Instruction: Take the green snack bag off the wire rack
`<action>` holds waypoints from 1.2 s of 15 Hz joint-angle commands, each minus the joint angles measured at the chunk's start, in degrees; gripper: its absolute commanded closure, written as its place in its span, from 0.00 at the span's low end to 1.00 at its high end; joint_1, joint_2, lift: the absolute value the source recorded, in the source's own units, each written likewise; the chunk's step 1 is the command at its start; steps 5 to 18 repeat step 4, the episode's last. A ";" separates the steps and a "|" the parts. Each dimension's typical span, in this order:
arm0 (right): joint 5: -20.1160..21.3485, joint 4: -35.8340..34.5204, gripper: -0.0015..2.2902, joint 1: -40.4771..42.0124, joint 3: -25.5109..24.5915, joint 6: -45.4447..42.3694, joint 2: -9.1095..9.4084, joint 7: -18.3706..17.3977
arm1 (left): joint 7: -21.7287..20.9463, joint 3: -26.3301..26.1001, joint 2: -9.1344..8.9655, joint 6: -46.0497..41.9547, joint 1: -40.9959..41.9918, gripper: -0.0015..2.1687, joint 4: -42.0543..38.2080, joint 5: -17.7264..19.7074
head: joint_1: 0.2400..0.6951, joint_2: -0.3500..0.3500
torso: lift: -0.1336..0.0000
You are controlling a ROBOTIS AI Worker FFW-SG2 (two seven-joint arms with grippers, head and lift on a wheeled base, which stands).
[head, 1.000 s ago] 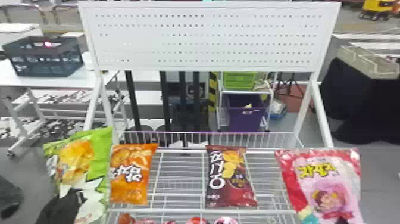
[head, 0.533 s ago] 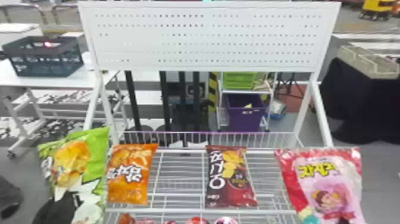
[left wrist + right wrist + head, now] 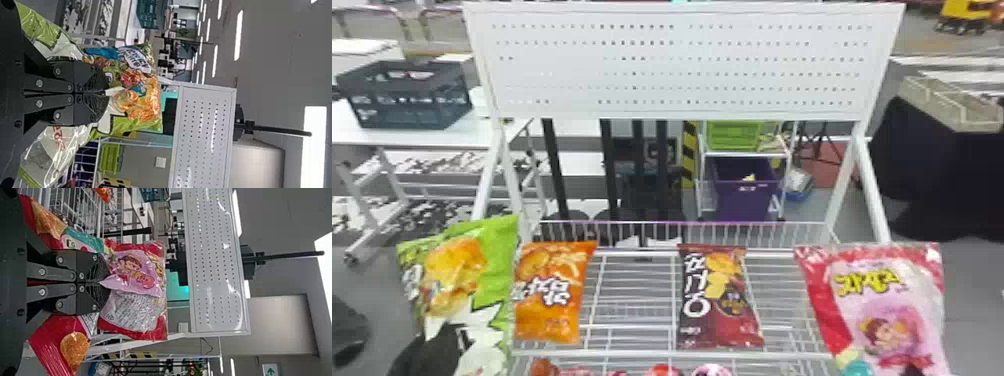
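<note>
The green snack bag (image 3: 497, 265) stands upright at the left end of the wire rack (image 3: 637, 290) in the head view, just left of the orange bag. In the left wrist view my left gripper (image 3: 105, 93) is shut on the green snack bag (image 3: 135, 94), pinching its front face. My right gripper (image 3: 102, 282) is shut on the pink and red snack bag (image 3: 141, 272), which in the head view is the pink bag (image 3: 887, 310) at the rack's right end.
An orange bag (image 3: 552, 295) and a dark red bag (image 3: 717, 295) lie on the wire shelf. Several red and pink packs (image 3: 663, 371) are on a lower level. A white perforated panel (image 3: 682, 65) stands behind the shelf.
The green bag has stayed nearly still at the rack's left side. The pink bag has stayed nearly still, and the orange and dark red bags have not moved.
</note>
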 commanded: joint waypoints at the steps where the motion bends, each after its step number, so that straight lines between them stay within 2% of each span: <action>1: 0.00 -0.18 0.98 0.47 -0.16 -0.49 0.09 0.00 | 0.00 -0.12 0.00 -0.08 0.13 0.78 -0.17 -0.30 | 0.57 0.50 | 1.00; 18: 0.00 -0.36 0.98 0.91 -0.34 -0.84 0.18 0.18 | -0.09 -0.21 0.00 -0.26 0.13 0.78 -0.17 -0.30 | 0.57 0.50 | 1.00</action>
